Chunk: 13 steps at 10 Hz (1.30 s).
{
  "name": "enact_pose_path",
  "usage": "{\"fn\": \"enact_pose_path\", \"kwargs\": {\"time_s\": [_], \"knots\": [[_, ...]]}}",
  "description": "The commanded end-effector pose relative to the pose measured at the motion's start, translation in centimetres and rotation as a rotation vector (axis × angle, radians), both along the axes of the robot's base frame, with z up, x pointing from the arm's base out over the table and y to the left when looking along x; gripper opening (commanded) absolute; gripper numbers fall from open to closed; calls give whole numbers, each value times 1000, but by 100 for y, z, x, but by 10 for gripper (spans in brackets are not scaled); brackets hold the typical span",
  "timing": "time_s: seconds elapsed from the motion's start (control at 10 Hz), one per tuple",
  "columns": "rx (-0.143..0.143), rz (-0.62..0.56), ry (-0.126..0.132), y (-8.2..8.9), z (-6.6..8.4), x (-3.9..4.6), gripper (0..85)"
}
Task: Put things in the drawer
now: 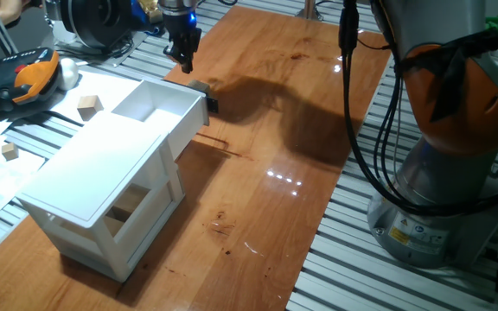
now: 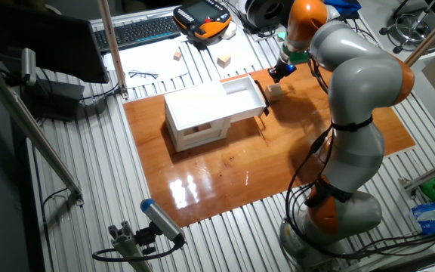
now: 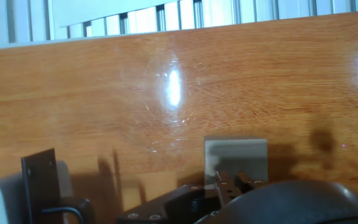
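A small pale wooden cube (image 1: 199,86) lies on the wooden tabletop just beyond the open drawer's (image 1: 180,101) front, close to its black handle tab (image 1: 212,105). My gripper (image 1: 187,62) hangs a little above and behind that cube, fingers close together and holding nothing. The other fixed view shows the gripper (image 2: 279,75) above the cube (image 2: 275,91), right of the drawer (image 2: 242,97). In the hand view the cube (image 3: 235,155) sits just ahead of the fingertips (image 3: 221,182), with the handle tab (image 3: 40,174) at the lower left. The drawer looks empty inside.
The white cabinet (image 1: 93,186) stands at the table's left, with a brownish block (image 1: 128,206) in its lower opening. Two more cubes (image 1: 90,105) (image 1: 9,151) lie on paper left of the cabinet. An orange-black pendant (image 1: 26,76) and cables sit behind.
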State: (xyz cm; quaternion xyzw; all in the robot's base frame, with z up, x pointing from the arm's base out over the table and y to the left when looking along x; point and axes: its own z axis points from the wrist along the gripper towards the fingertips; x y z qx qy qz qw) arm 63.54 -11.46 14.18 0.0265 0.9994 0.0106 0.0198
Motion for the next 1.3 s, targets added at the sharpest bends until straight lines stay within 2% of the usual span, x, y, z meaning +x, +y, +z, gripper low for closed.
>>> {"fn": "enact_pose_path", "kwargs": {"time_s": [0.0,0.1,0.2,0.4,0.6,0.7,1.2], "knots": [[-4,-8,3,-5,-16,5,170],[-15,-19,2,-11,-47,11,340],[-9,-37,-1,-22,-84,16,340],[-12,-40,-7,-38,-133,25,680],[-12,-41,-12,-54,-176,16,680],[-15,-42,-15,-64,-209,11,850],[-18,-51,-7,-83,-310,-1,850]]}}
